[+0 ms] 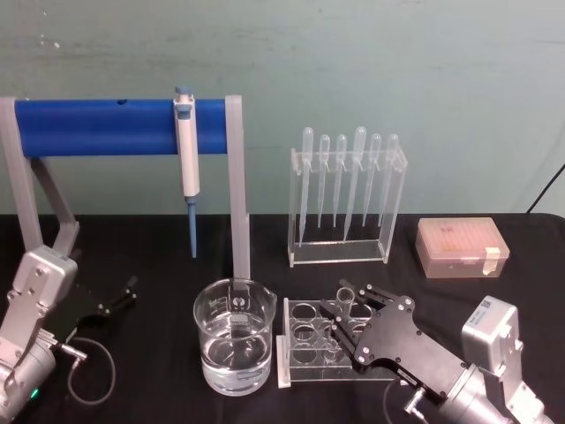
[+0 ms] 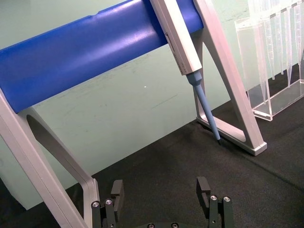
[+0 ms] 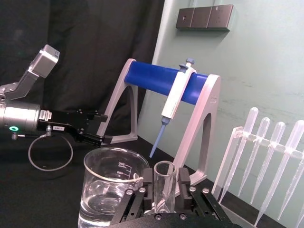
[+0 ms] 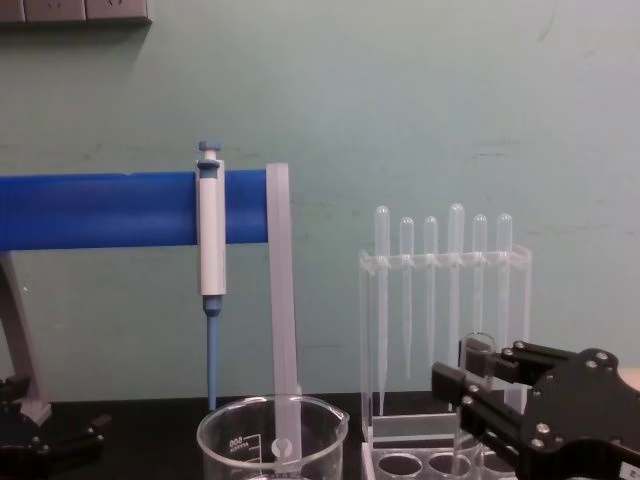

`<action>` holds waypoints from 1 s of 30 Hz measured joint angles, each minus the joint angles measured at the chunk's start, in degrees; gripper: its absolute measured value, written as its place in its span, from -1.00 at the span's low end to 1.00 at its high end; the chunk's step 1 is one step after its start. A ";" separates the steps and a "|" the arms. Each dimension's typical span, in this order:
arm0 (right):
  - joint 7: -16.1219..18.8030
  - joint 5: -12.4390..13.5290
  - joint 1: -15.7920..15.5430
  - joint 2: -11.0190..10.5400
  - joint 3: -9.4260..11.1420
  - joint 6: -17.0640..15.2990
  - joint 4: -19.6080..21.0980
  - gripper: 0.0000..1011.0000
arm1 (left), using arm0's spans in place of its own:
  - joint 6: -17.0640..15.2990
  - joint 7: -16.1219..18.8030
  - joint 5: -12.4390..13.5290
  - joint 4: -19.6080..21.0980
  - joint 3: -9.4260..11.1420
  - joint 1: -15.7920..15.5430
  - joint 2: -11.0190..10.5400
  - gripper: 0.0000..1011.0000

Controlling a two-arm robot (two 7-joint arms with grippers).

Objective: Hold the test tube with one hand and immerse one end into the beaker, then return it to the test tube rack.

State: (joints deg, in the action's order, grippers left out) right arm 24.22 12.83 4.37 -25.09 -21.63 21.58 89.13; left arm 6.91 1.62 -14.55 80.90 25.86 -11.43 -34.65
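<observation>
**While the long clear glass test tube (image 3: 165,173) stands upright in a hole of the clear plastic rack (image 1: 296,329), your right gripper is closing around it**

Because the tube is in the rack and not over the water, this reads as the grasp before the lift. The black two-finger right gripper (image 3: 165,187) reaches in from the rack's right. Its fingers (image 3: 147,185) are closing in on opposite sides of the tube, just below the flared rim.

The wide clear glass beaker (image 1: 207,336), part filled with clear liquid, stands just beside the rack on your left.

The next move calls for a straight lift until the rounded bottom clears its hole. Then carry the tube left over the beaker's mouth and lower it.

The black left gripper (image 2: 160,192) rests idle with its fingers spread, low over the black table (image 1: 150,256) at far left.
</observation>
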 joint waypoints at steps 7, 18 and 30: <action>0.40 -0.46 -0.46 0.55 0.96 -0.07 0.28 -0.55 | 0.00 0.00 0.00 0.00 0.00 0.00 0.00 0.98; 1.80 1.39 -1.18 1.57 2.87 -2.57 2.08 -0.55 | 0.00 0.00 0.00 0.00 0.00 0.00 0.00 0.98; 1.37 6.07 -0.85 1.87 4.73 -12.36 6.42 -0.55 | 0.00 0.00 0.00 0.00 0.00 0.00 0.00 0.98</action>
State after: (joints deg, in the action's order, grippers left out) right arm 25.58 18.90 3.52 -23.22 -16.90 9.21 95.55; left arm 6.91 1.62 -14.55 80.90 25.86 -11.43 -34.65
